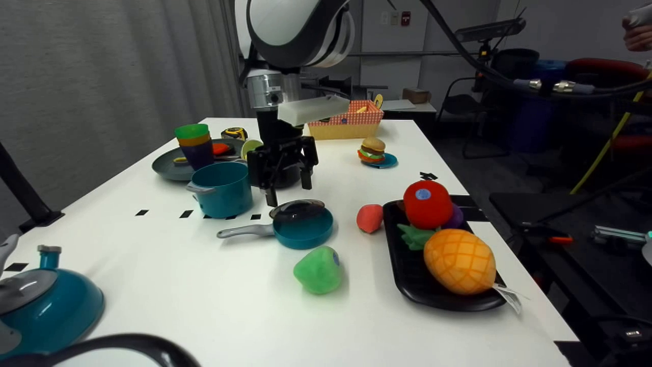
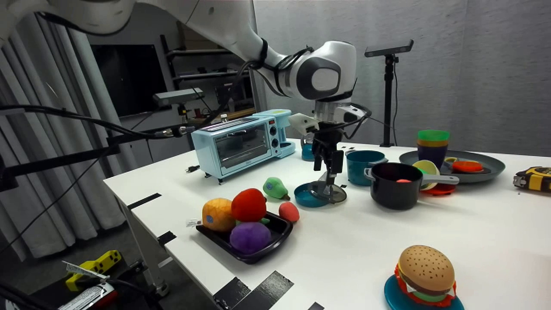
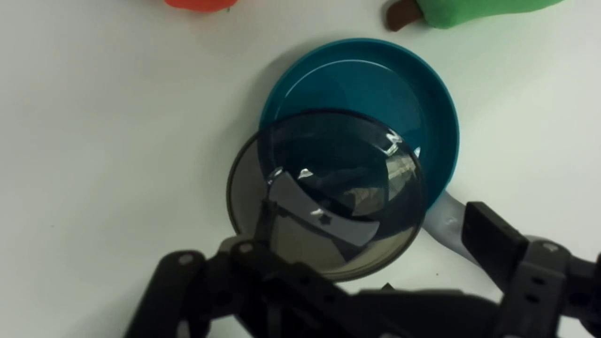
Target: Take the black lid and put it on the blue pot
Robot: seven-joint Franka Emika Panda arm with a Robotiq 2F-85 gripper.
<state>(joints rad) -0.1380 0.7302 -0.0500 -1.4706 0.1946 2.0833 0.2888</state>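
Observation:
The black lid, a dark see-through disc with a grey handle, shows in both exterior views and in the wrist view. It leans tilted on the rim of the shallow blue saucepan, overhanging one side. The teal blue pot stands uncovered beside it, and it also shows in an exterior view; the wrist view does not show it. My gripper is open just above the lid, its fingers wide apart around the handle. Whether a finger touches the lid is unclear.
A black pot stands near the blue pot. A green toy pear, a red toy and a black tray of soft toys lie around the saucepan. A teal kettle and a toaster oven stand farther off.

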